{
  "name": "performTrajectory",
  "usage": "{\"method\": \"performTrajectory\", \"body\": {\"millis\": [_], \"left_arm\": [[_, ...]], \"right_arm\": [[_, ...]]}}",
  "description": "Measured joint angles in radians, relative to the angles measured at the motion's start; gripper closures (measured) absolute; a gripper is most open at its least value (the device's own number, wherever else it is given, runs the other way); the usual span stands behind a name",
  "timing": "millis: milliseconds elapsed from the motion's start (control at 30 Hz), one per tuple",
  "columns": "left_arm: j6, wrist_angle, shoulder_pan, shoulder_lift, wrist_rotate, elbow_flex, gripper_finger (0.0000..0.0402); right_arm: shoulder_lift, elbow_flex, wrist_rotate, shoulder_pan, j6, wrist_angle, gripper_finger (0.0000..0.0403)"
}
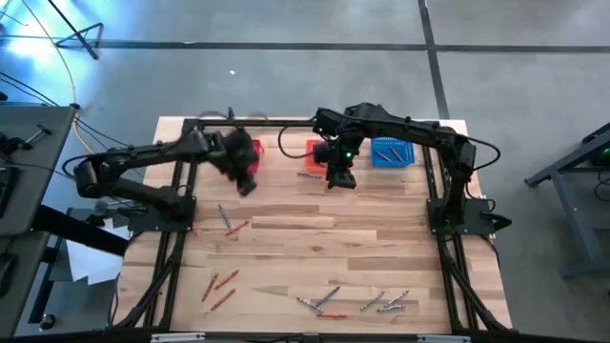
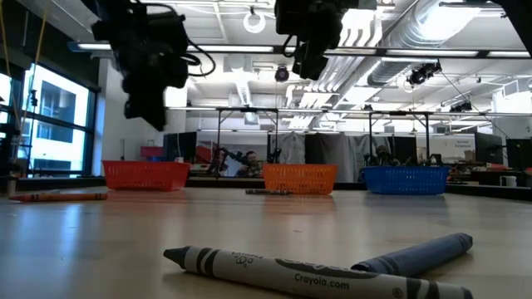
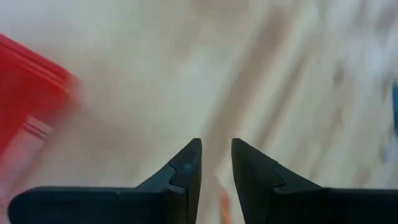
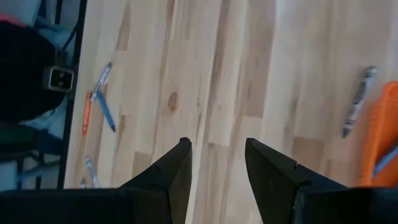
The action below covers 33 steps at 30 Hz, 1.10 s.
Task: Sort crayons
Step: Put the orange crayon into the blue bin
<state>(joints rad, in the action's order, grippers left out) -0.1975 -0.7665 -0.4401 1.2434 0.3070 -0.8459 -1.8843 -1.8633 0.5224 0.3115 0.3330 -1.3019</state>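
Crayons (image 1: 221, 286) lie loose over the near half of the table (image 1: 286, 238), so the sorting is only partly done: a red-orange cluster sits near the left front, a grey one and a red-orange one lie together a little farther back on the left (image 1: 229, 221), and a mixed grey, blue and red-orange bunch (image 1: 353, 303) sits at the front centre. Starting on the left, the left gripper (image 1: 246, 181) hangs in the air just in front of the red basket (image 1: 250, 151), its fingers (image 3: 186, 165) parted by a narrow gap with nothing between them; this looks like the moment just after a drop, between one crayon and the next. Its next move calls for a swing toward the near-left crayons, a descent over a single stick and a wrist turn so the fingers straddle it across its width. In the middle, the right gripper (image 1: 340, 176) hovers in front of the orange basket (image 1: 319, 152), fingers (image 4: 174, 171) spread and empty, with a grey crayon (image 4: 359, 101) lying on the wood just beside that basket. Farthest right, the blue basket (image 1: 392, 152) already holds some crayons.
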Motion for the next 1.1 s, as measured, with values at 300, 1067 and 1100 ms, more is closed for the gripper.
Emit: {"method": "performTrajectory", "body": {"millis": [300, 1067, 1100], "left_arm": [[-0.255, -0.124, 0.347, 0.026, -0.077, 0.001, 0.0325], [-0.574, 0.199, 0.568, 0.027, -0.341, 0.229, 0.0326], [-0.564, 0.197, 0.568, 0.026, -0.342, 0.229, 0.0326]], "right_arm": [[0.000, 0.000, -0.001, -0.027, 0.009, 0.000, 0.0261], [0.192, 0.392, -0.275, -0.223, -0.323, 0.031, 0.0261], [0.218, 0.424, -0.290, -0.227, -0.344, 0.069, 0.0261]]}}
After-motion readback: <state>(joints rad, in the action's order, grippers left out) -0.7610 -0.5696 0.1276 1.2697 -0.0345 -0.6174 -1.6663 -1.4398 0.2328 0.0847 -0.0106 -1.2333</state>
